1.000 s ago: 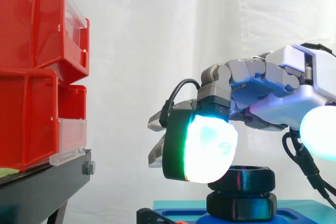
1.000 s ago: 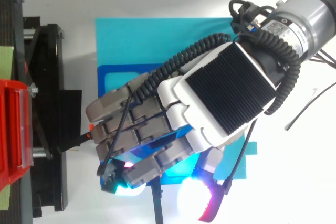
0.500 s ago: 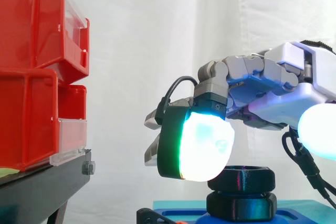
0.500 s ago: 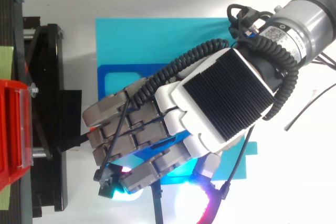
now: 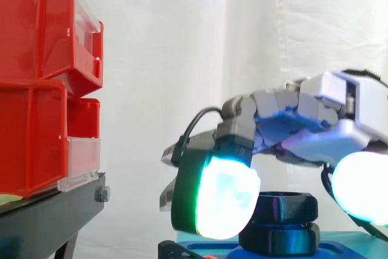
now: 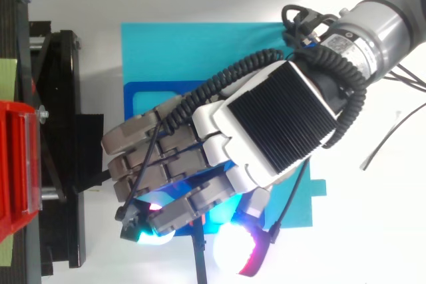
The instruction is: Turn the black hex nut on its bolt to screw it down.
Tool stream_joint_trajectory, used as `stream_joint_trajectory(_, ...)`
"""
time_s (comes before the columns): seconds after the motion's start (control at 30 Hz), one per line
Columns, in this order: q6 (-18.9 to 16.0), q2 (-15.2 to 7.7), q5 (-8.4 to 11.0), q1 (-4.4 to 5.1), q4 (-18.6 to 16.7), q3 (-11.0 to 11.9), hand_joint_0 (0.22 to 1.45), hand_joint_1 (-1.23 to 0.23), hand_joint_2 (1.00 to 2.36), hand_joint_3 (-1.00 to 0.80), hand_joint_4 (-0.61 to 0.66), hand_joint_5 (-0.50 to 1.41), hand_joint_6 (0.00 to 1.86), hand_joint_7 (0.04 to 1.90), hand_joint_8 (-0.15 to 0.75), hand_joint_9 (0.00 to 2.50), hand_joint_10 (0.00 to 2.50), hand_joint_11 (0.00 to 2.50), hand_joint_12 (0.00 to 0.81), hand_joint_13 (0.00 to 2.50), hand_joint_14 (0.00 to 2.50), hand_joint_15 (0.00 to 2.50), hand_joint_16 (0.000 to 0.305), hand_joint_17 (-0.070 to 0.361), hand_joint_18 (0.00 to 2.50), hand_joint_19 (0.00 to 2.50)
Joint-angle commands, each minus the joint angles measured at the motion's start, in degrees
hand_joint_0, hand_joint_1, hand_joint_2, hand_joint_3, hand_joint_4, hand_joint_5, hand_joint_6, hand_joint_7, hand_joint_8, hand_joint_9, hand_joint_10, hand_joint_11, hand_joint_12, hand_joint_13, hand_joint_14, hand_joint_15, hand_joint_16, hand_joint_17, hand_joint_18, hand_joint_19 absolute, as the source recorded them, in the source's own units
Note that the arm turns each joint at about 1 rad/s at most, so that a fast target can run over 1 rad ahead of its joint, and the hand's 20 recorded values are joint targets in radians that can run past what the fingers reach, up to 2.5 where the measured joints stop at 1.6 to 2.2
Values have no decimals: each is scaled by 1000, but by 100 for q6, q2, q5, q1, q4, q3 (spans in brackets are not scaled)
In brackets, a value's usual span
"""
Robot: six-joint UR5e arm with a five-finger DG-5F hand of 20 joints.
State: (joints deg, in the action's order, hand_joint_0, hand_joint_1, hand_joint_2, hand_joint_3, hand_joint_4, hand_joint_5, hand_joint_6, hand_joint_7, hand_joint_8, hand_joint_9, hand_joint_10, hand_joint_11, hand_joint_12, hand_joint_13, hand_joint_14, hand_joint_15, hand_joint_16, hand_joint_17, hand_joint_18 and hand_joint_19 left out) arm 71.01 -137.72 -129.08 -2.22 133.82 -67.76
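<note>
Black hex nut (image 5: pixel 290 205) lies level, axis vertical, stacked on a second black nut (image 5: pixel 279 238) above the blue base (image 6: pixel 143 101). The hand (image 6: pixel 266 131) arches over it, fingers curled round it. A glowing fingertip (image 5: pixel 225 201) covers its left edge, so actual contact is hard to make out.

You have one hand (image 6: pixel 266 131). Right under it you count two black nuts (image 5: pixel 290 205), stacked. Below those lie one blue plate (image 6: pixel 128 108) and one cyan mat (image 6: pixel 200 48). Out past the hand, you count at least two red bins (image 5: pixel 36 28) stacked on one black stand (image 5: pixel 48 216).
</note>
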Motion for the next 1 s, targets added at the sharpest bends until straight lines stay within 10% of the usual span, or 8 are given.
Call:
stream_joint_trajectory(0.0,-236,-62,-38,-24,-58,70,509,-392,1000,-500,205,-133,520,1124,283,568,9,402,282,555,8,218,50,112,498,314)
stream_joint_trajectory(0.97,-307,-70,-495,-297,-84,184,508,-403,1000,-500,210,-182,626,920,277,563,9,415,286,583,7,224,50,113,511,314)
